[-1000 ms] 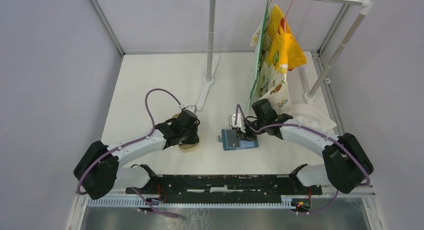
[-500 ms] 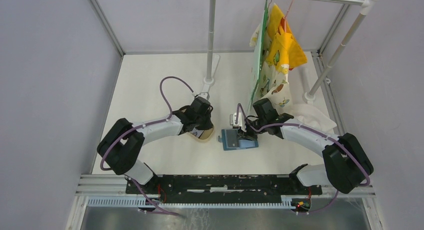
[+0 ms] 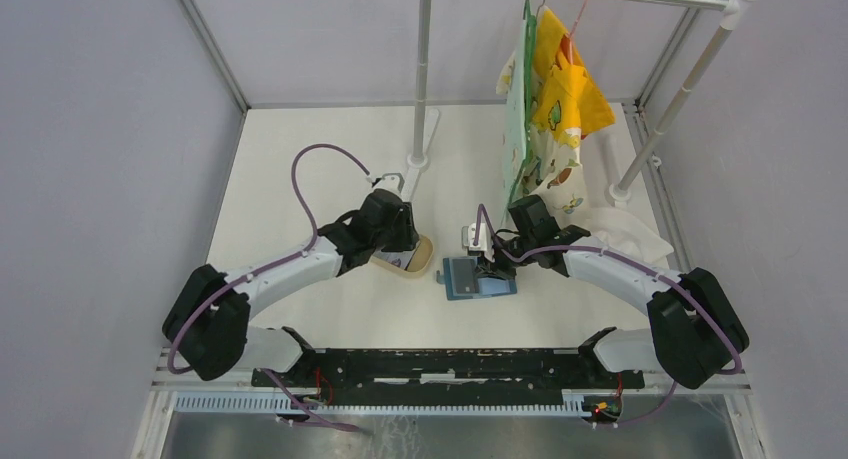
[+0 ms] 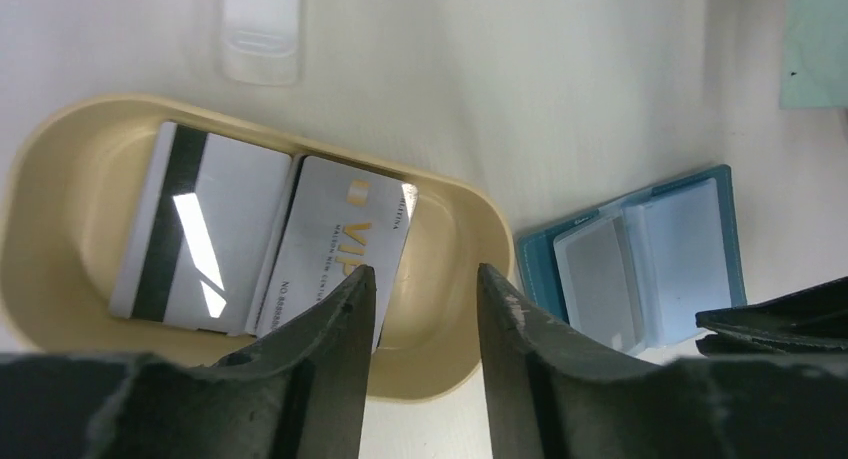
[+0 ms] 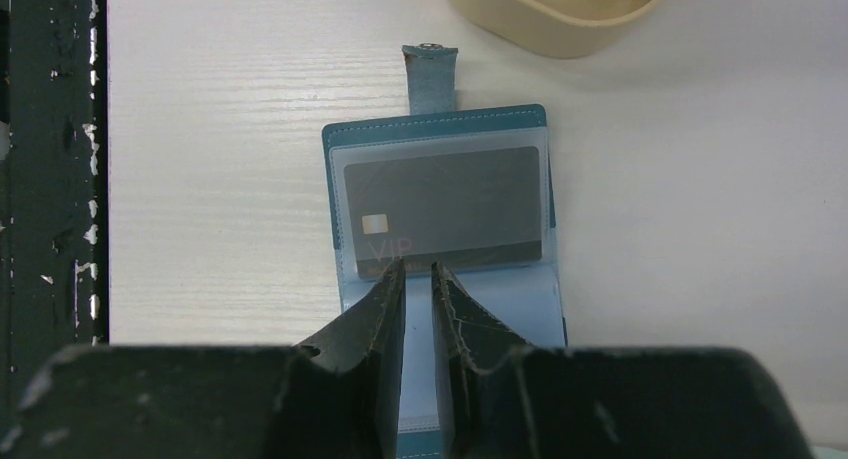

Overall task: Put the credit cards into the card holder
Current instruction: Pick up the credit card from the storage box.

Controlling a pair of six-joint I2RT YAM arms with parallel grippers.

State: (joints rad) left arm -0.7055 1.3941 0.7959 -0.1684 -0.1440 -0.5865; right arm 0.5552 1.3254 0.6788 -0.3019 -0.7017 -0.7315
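I see the teal card holder [image 5: 440, 209] open on the desk [image 5: 220, 129], the right gripper [image 5: 418, 279] hovering over its clear sleeve with narrow jaws, the left gripper [image 4: 420, 289], jaws half-open and empty, over two pale credit cards [image 4: 335, 244] in the tan tray [image 4: 60, 149].

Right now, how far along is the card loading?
Done: one dark card sits in a clear sleeve of the open card holder. In hand: nothing; the left end effector hovers open over the tan tray, the right end effector stands narrow at the holder's sleeves, gripping nothing. Left: a striped card and a pale VIP card lie in the tray.
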